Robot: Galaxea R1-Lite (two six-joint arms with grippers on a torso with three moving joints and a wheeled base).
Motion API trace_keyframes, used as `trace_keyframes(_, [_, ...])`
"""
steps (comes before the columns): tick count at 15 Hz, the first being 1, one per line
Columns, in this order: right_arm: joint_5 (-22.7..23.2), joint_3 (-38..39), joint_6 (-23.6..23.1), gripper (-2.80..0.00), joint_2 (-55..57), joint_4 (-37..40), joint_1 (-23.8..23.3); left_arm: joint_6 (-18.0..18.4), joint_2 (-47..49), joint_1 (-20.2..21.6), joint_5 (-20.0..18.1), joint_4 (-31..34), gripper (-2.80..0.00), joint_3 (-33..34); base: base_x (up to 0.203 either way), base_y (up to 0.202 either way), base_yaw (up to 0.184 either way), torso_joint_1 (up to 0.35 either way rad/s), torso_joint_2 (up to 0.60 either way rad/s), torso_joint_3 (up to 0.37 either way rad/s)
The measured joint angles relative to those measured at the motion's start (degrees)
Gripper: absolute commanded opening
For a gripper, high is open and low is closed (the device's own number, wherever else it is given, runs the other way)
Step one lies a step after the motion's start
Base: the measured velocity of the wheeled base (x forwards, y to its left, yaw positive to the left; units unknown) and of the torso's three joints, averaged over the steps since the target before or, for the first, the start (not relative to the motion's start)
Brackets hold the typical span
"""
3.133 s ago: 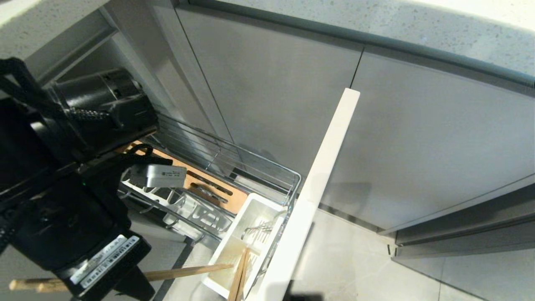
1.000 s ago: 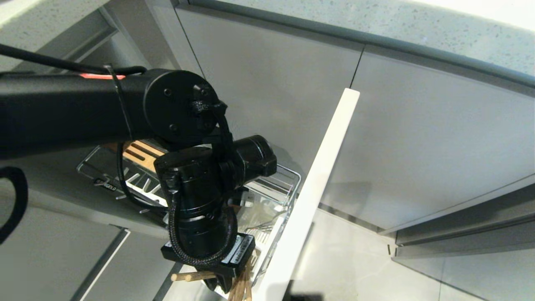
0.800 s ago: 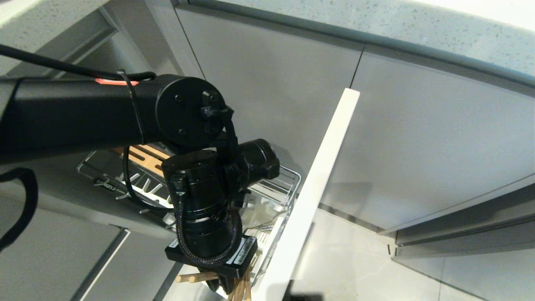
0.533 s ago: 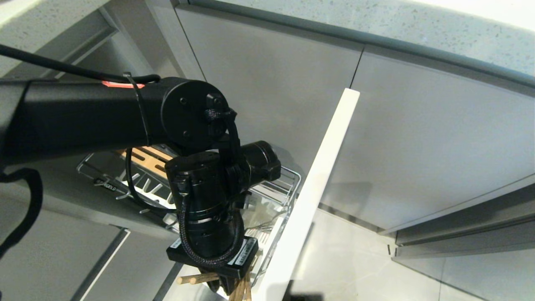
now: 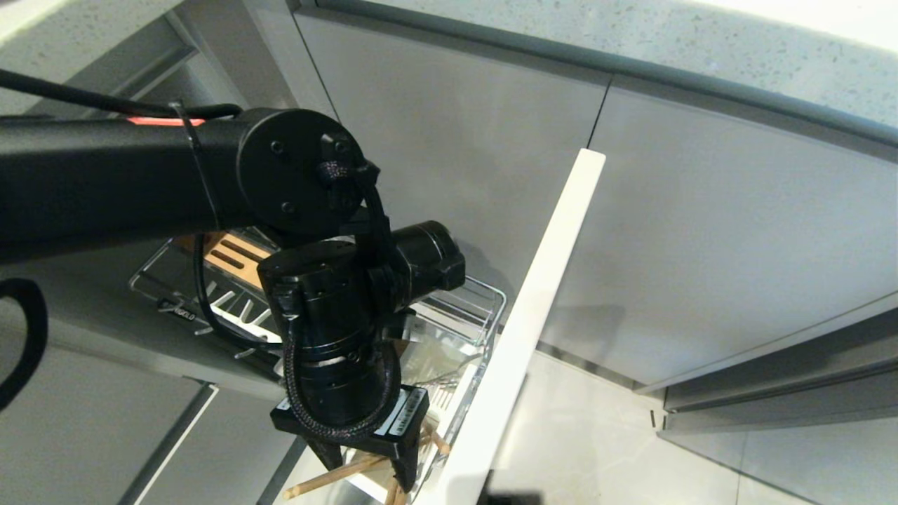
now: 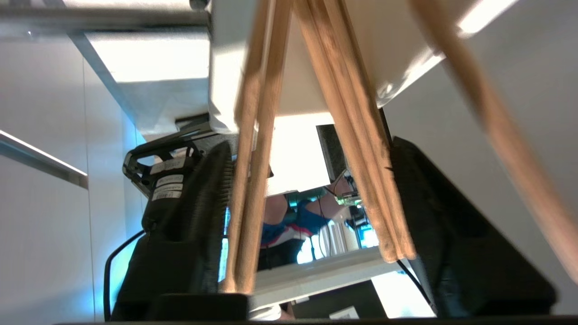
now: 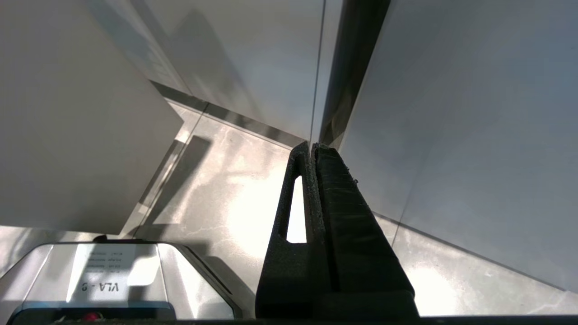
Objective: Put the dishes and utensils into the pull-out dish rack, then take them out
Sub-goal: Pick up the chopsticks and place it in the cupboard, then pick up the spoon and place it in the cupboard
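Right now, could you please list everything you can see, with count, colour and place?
rack: one, chrome wire, pulled out under the left arm
board: one, orange-brown, at the rack's back
tub: one, white, at the rack's front end
chopsticks: several, light brown, leaning in the tub
front panel: one, pale, right of the rack
cabinets: grey, behind
counter: speckled, above
floor: pale tile
left hand: black, open, over the tub
right hand: black, shut, well above the floor

One pull-out dish rack (image 5: 484,308), one white utensil tub (image 6: 253,58) and at least five wooden chopsticks (image 6: 253,149) show.
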Motion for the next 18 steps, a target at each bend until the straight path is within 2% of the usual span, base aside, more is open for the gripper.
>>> trace_keyframes(3, [0.01,0.00,0.01,-2.80,0.00,0.00,-0.01,-0.02,-2.38,0.01,0.92,0.09,0.00,-0.07,0.000,0.000,0.000,0.000,0.00,0.000])
trace_keyframes(9, [0.00,0.00,0.01,-2.80,0.00,0.00,-0.01,-0.85,-9.58,0.02,5.46,0.23,0.00,0.10,0.000,0.000,0.000,0.000,0.00,0.000])
trace_keyframes(10, [0.00,0.00,0.01,-2.80,0.00,0.00,-0.01,-1.05,-10.97,0.04,6.46,0.23,-2.80,0.11,0.000,0.000,0.000,0.000,0.00,0.000])
trace_keyframes(13, [0.00,0.00,0.01,-2.80,0.00,0.00,-0.01,-2.32,-15.58,0.04,9.15,-1.77,-2.80,-0.87,0.000,0.000,0.000,0.000,0.00,0.000])
trace_keyframes(15, [0.00,0.00,0.00,-2.80,0.00,0.00,0.02,-5.28,-18.57,0.01,11.58,-5.23,-2.80,-1.64,0.000,0.000,0.000,0.000,0.00,0.000])
trace_keyframes(18, [0.00,0.00,0.01,-2.80,0.00,0.00,0.02,-6.33,-23.63,-0.09,13.43,-10.62,-2.80,-2.04,0.000,0.000,0.000,0.000,0.00,0.000])
